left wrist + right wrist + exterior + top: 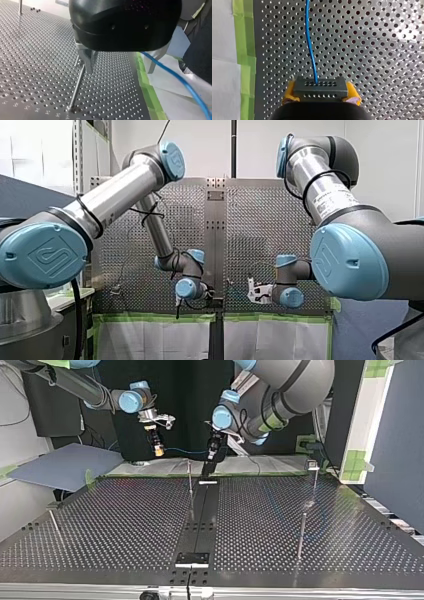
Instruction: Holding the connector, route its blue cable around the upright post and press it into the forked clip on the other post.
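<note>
The right gripper (321, 93) is clamped on the connector (320, 85), a dark block with rows of small holes, pinched between the yellow pads (290, 90). The blue cable (310, 45) leaves the middle of the block and runs straight ahead of the gripper, above the perforated table (374, 50), whose edge carries a strip of green tape (245, 50). Seen from across the table, the cable hangs in a shallow line in the air from the connector over to the left gripper (120, 71). That gripper's metal fingers (87, 58) stand wide apart, gripping nothing. The cable comes out from under its black body and passes close by one finger, though I can't tell whether it touches. Just beside the other finger stands the upright post (77, 86), a thin rod planted in the table, and the cable is not around it. The forked clip (312, 464) tops another post near the top view's right, well apart from the cable.
</note>
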